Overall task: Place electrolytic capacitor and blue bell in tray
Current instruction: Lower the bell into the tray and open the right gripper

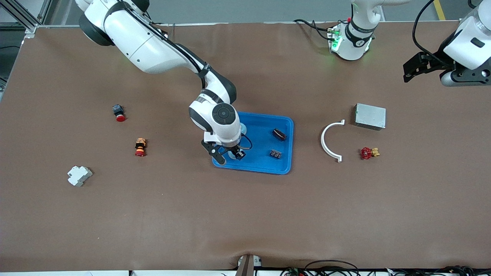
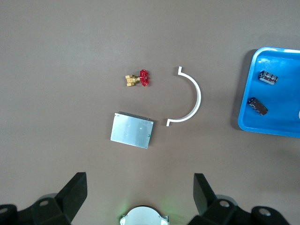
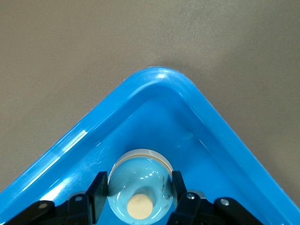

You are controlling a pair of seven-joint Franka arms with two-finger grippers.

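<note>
The bright blue tray (image 1: 290, 145) lies mid-table. My right gripper (image 1: 230, 155) is down in the tray's corner toward the right arm's end, nearer the front camera. In the right wrist view its fingers (image 3: 100, 185) press both sides of the light blue bell (image 3: 140, 187), a dome with a cream button, inside the tray's rim (image 3: 154, 75). The bell (image 1: 233, 155) is mostly hidden in the front view. A dark cylindrical capacitor (image 1: 279, 134) and a small dark block (image 1: 275, 154) lie in the tray. My left gripper (image 1: 413, 72) waits open and empty, high over the left arm's end of the table.
A white half-ring (image 1: 330, 142), a grey metal box (image 1: 370, 116) and a red-handled brass valve (image 1: 368, 153) lie toward the left arm's end. Two red push-buttons (image 1: 119, 113) (image 1: 140, 147) and a white breaker (image 1: 79, 175) lie toward the right arm's end.
</note>
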